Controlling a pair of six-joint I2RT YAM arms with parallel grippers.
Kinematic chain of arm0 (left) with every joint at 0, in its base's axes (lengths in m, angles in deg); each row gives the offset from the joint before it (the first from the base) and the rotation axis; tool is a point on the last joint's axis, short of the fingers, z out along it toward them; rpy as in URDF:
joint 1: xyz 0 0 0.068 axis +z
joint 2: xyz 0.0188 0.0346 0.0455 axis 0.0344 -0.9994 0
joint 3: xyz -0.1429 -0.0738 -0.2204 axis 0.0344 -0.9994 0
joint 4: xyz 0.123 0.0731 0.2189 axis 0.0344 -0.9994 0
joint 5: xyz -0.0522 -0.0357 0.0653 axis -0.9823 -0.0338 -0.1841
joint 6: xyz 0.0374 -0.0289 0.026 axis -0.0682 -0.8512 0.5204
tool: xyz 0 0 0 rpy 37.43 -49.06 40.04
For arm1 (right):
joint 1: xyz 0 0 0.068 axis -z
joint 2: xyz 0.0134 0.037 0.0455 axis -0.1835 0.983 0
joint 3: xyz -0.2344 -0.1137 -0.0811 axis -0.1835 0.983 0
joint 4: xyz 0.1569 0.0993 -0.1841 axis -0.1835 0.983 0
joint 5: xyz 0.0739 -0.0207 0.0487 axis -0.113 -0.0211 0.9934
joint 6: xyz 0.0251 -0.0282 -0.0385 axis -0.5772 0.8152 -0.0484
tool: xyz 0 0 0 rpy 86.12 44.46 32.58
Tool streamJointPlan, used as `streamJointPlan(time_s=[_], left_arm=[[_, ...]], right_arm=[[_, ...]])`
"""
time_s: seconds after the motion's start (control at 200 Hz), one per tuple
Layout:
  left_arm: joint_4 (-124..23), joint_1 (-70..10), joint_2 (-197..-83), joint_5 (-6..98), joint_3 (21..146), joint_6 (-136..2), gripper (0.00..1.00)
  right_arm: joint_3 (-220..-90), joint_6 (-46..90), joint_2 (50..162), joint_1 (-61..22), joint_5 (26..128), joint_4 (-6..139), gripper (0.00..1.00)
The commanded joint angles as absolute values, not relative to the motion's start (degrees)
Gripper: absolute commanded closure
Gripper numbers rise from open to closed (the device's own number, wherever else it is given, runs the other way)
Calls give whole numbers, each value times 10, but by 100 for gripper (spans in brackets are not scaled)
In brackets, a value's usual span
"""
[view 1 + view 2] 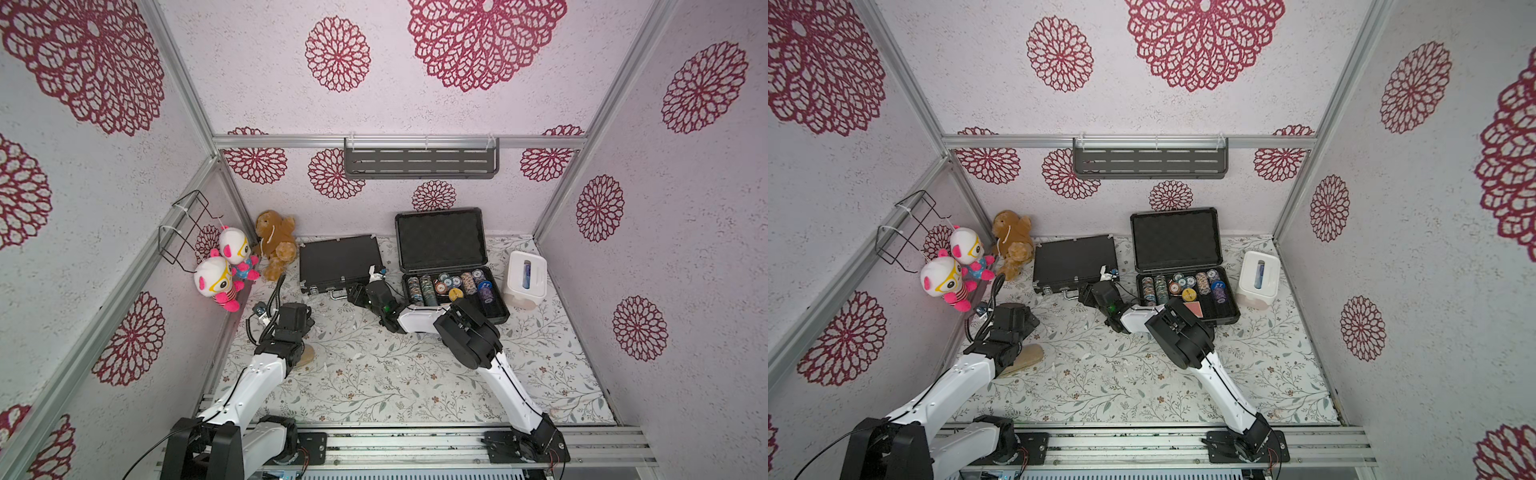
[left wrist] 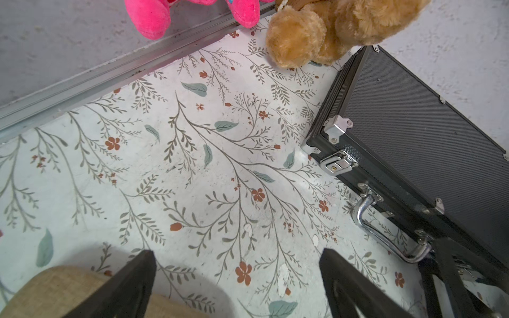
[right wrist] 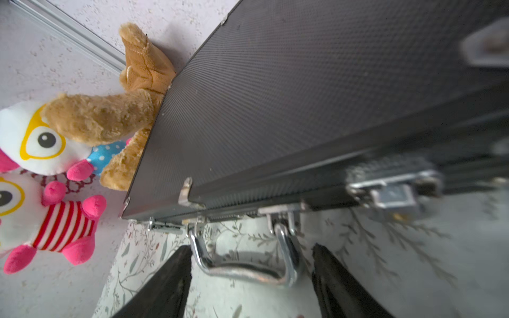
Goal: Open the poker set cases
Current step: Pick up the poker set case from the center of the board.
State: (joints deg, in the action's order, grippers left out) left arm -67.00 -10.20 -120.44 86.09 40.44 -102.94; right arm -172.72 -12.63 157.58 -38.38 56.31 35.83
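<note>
Right gripper [image 3: 250, 247] sits at the front edge of the closed slim black case [image 3: 303, 96], jaws partly apart, straddling its silver handle [image 3: 248, 272] without clamping it. The thicker dark-grey case [image 1: 440, 241] stands open just beside this gripper. Left gripper [image 2: 237, 252] is spread wide, empty; the slim case lies ahead of it to one side, apart
</note>
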Motion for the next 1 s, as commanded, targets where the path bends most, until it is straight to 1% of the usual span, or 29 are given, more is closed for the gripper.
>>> streamJointPlan(time_s=[0.0, 0.205, 0.425, 0.515, 0.736, 0.996], left_arm=[[-651, -98, -1209, 855, 408, -1047, 3], [-648, -97, -1210, 850, 407, -1047, 3], [-647, -96, -1208, 849, 407, -1048, 3], [-647, -96, -1207, 849, 406, -1048, 3], [-648, -95, -1201, 851, 404, -1050, 3], [-648, -95, -1189, 854, 399, -1049, 3]], right_arm=[[-1765, -173, 1598, -383, 558, 371, 28], [-1775, -216, 1622, -386, 574, 336, 28], [-1706, -281, 1593, -395, 561, 227, 30], [-1693, -314, 1589, -397, 555, 208, 34], [-1690, -385, 1598, -401, 531, 216, 46], [-1691, -426, 1602, -415, 487, 238, 52]])
